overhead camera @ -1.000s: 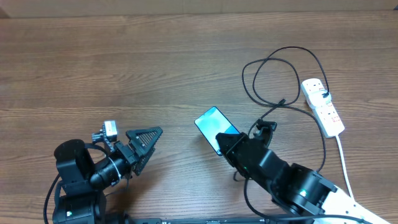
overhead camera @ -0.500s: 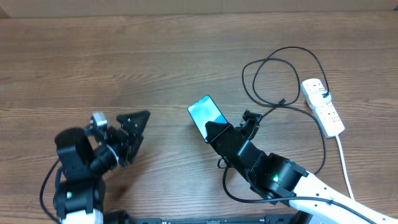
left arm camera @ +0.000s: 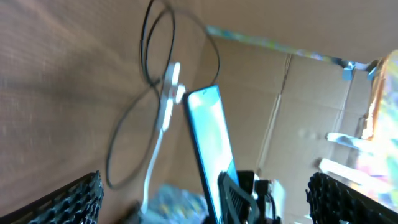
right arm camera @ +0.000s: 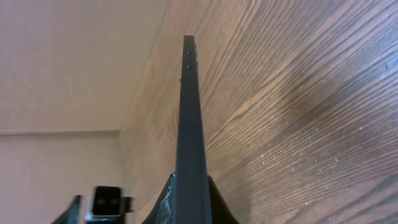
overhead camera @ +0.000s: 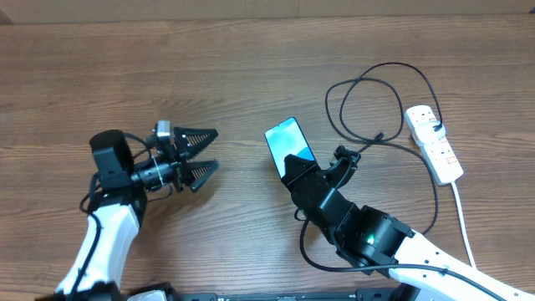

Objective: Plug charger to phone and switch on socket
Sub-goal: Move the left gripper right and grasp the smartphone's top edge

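The phone (overhead camera: 287, 142), with a light blue screen, is held off the table at its near end by my right gripper (overhead camera: 298, 170), which is shut on it. The right wrist view shows its dark edge (right arm camera: 189, 118) running straight away between the fingers. The left wrist view shows its screen (left arm camera: 210, 140) side-on. My left gripper (overhead camera: 199, 154) is open and empty, pointing right toward the phone, about a hand's width from it. The black charger cable (overhead camera: 368, 104) lies looped at the right, its connector tip (overhead camera: 379, 136) on the table. The white socket (overhead camera: 435, 142) lies at the far right.
The socket's thick white lead (overhead camera: 462, 219) runs down toward the front right edge. A cardboard wall (overhead camera: 267, 8) borders the table's far side. Bare wooden table (overhead camera: 125, 75) spreads to the left and back.
My left gripper moved down and back, now pointing at the phone with jaws open. My right gripper shifted the phone slightly back and turned it more upright.
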Robot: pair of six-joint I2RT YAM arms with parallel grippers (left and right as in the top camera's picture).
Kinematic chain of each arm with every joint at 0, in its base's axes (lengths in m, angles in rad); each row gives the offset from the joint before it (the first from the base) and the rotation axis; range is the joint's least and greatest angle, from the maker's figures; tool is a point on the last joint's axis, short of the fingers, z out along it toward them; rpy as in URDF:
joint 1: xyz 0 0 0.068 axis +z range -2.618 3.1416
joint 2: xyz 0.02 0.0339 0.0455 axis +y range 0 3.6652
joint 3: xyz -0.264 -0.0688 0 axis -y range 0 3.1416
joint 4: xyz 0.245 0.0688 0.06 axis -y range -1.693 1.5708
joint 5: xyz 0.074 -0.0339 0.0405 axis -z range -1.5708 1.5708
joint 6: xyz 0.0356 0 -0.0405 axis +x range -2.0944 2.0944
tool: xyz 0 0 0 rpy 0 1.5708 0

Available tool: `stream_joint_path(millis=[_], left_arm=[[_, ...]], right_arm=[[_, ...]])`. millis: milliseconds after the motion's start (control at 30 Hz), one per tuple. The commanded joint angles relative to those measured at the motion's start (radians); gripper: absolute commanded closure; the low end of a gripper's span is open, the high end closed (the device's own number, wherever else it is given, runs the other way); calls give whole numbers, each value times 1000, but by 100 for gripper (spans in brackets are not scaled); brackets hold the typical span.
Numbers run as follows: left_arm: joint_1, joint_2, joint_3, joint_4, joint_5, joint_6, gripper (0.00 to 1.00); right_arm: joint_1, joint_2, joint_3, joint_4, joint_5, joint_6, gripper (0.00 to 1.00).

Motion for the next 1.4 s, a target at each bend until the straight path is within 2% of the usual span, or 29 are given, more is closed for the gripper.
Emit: stream_joint_path(millis=[0,267,567,667,833,900,933,1067,1200,1233,1367], left_arm=[[-38,25,2,40,98,-47,0],[-134,23,2,318,52,-247,0],[-207,23,2,341,-78,-407,0],[-235,24,2,356,-99,-492,6],[-277,23,2,446,-156,-565,17],[-283,23,2,472,-167,-579,21],[-284,23,2,483,-183,-581,27],[-284,24,2,483,-214,-579,33],[-284,24,2,484,-232,-578,48],[-284,24,2,484,-244,-578,55],[-284,24,2,484,-243,-592,65]], right_arm=[[2,-11,27,19,44,-8,96],[2,-11,27,25,14,-7,96],[2,-5,27,103,-3,-4,96],[2,18,27,154,-3,-4,96],[2,72,27,254,-75,-4,96],[2,84,27,271,-86,-3,96],[2,87,27,280,-93,0,96],[2,87,27,321,-227,51,96],[2,87,27,367,-317,57,96],[2,87,27,369,-317,57,96],[2,89,27,361,-315,56,96]])
